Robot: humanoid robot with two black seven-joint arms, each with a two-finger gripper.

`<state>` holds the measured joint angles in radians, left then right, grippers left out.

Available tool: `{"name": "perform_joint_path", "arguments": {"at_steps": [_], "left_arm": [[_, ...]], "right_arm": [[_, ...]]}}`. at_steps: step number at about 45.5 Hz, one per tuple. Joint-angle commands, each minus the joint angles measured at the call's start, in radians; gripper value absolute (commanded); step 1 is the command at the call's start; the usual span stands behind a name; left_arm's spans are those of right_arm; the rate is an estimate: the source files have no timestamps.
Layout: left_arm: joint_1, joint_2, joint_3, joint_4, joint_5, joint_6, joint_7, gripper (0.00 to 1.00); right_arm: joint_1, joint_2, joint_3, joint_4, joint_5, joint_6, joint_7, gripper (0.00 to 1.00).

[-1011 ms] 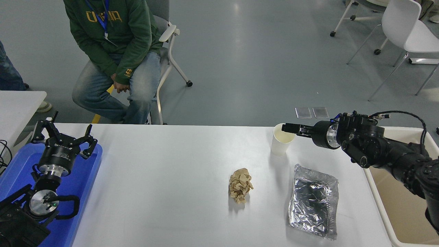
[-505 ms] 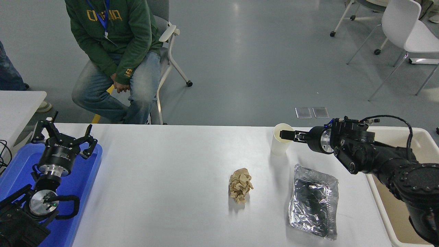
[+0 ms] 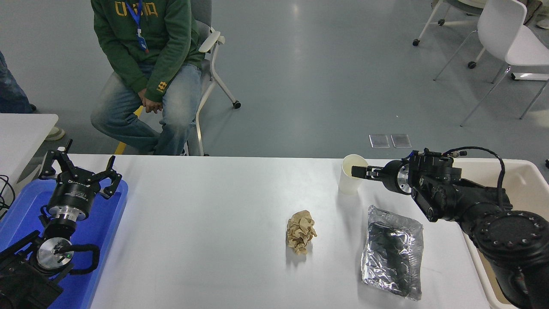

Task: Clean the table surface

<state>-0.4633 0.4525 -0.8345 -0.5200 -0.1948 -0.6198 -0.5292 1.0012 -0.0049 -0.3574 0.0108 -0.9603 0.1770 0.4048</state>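
The white table surface (image 3: 214, 214) carries three loose things. A white paper cup (image 3: 347, 183) stands upright near the far edge. A crumpled ball of brown paper (image 3: 301, 231) lies in the middle. A crinkled silver plastic bag (image 3: 392, 257) lies at the right front. My right gripper (image 3: 358, 172) reaches in from the right, level with the cup's rim, and its tip overlaps the cup's right side. Its side-on pose hides how it stands. My left gripper (image 3: 79, 169) is parked open at the lower left.
A blue tray (image 3: 107, 227) lies under the left arm. A beige bin (image 3: 527, 180) sits off the table's right end, behind my right arm. A person (image 3: 146, 51) sits on a chair beyond the far left edge. A smaller white table (image 3: 21, 128) shows at the left.
My right gripper has come down and slightly leftward from above the cup's mouth to the cup's rim. The cup stays in place. The seated person has shifted a little to the right.
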Motion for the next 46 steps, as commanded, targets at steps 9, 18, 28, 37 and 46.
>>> {"name": "perform_joint_path", "arguments": {"at_steps": [9,18,28,37,46], "left_arm": [[0.0,0.0,0.0,0.0,0.0,0.0,0.0,1.0],[0.0,0.0,0.0,0.0,0.0,0.0,0.0,1.0],[0.0,0.0,0.0,0.0,0.0,0.0,0.0,1.0],[0.0,0.0,0.0,0.0,0.0,0.0,0.0,1.0],[0.0,0.0,0.0,0.0,0.0,0.0,0.0,1.0]], "right_arm": [[-0.003,0.005,-0.028,-0.011,0.0,0.006,-0.055,0.87],[-0.003,0.005,-0.054,-0.012,0.002,0.004,-0.058,0.87],[-0.004,0.005,-0.054,-0.011,0.002,0.006,-0.067,0.86],[-0.004,0.005,-0.054,-0.009,0.003,0.006,-0.067,0.83],[-0.001,0.005,-0.054,0.001,0.008,0.015,-0.066,0.72]]}}
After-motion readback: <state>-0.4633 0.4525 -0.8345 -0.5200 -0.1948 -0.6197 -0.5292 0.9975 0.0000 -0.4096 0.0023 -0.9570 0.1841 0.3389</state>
